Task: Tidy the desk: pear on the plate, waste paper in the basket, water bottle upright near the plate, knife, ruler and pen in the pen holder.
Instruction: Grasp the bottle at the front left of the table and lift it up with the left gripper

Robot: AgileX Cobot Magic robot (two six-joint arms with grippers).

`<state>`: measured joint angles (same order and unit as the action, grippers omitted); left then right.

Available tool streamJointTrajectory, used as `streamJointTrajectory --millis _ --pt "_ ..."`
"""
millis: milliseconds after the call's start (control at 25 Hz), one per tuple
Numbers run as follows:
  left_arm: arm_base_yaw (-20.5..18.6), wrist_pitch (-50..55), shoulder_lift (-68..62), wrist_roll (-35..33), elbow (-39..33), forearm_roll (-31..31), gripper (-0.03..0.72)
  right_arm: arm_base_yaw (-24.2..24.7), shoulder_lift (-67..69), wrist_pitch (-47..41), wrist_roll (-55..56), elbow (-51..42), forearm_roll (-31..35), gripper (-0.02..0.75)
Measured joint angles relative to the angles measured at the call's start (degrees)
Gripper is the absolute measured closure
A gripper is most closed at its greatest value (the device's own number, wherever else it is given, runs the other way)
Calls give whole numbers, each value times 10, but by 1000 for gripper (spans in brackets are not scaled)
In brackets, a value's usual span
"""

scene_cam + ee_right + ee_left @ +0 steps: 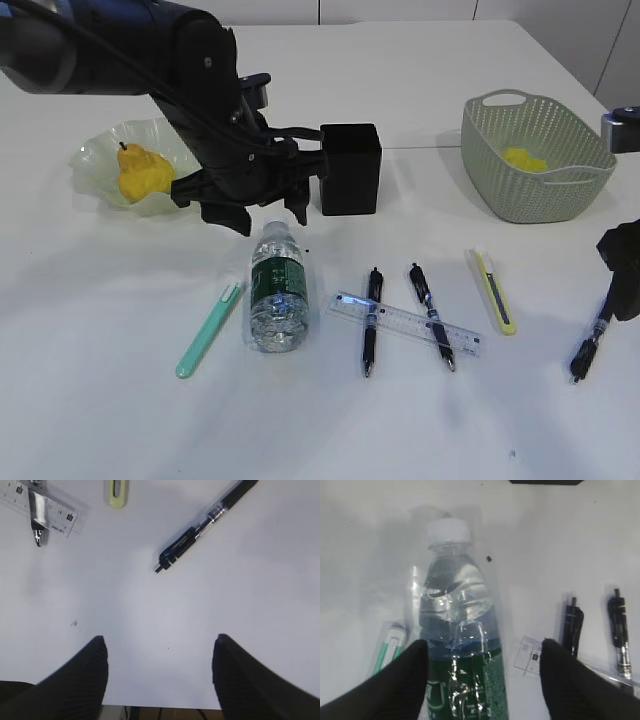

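Straddling one water bottle (460, 645) that lies on its side on the table (100, 400), the left gripper's (482, 680) fingers (395, 685) stand apart, gripping nothing. Over bare table, the right gripper (160, 675) is spread open too, one black pen (205, 525) beyond it. Two more pens (371, 320) cross one clear ruler (405, 323). One yellow knife (493, 290), one green knife (208, 330). One pear (142, 172) sits on the plate (100, 150); one yellow paper wad (525, 160) lies in the basket (535, 195); one black pen holder (350, 168) stands behind the bottle.

Yellow pear (142, 172), green-labelled bottle (277, 287)
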<state>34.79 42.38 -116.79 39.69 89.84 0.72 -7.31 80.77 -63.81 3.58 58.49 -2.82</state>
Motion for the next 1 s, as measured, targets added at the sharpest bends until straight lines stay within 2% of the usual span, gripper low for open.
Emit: streamJointTrajectory --millis 200,480,760,1000 --pt "0 1 -26 38 12 21 91 0 0 3 0 0 0 256" --pt "0 26 -60 131 59 49 73 0 0 7 0 0 0 256" --pt "0 77 -113 144 130 49 74 0 0 11 0 0 0 256" --pt "0 91 -117 119 138 49 83 0 0 14 0 0 0 256"
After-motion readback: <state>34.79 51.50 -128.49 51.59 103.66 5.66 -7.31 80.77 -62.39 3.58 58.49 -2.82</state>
